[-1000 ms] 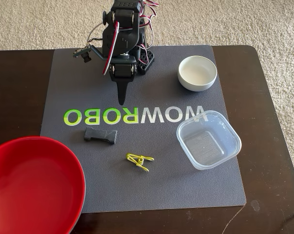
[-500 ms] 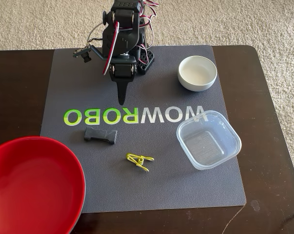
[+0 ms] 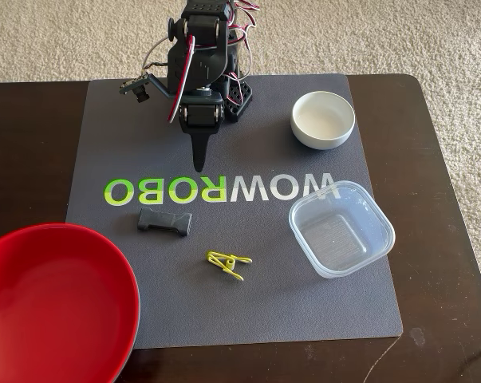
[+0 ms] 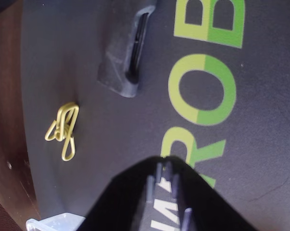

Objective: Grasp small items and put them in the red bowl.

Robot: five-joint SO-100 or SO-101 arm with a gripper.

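In the fixed view the red bowl (image 3: 55, 297) sits empty at the front left, overhanging the mat's edge. On the mat lie a black buckle (image 3: 163, 223), a yellow-green clip (image 3: 228, 264), a clear square tub (image 3: 341, 230) and a white bowl (image 3: 323, 120). My gripper (image 3: 199, 159) hangs folded under the arm at the back of the mat, pointing down at the lettering, shut and holding nothing. The wrist view shows the buckle (image 4: 127, 60) and the clip (image 4: 64, 129) ahead of the gripper (image 4: 165, 168), with a corner of the tub (image 4: 51, 224) at the bottom edge.
A dark grey mat (image 3: 248, 319) with green and white letters covers the dark wooden table (image 3: 435, 159). The arm's base (image 3: 224, 88) stands at the mat's back edge. Beige carpet lies beyond the table.
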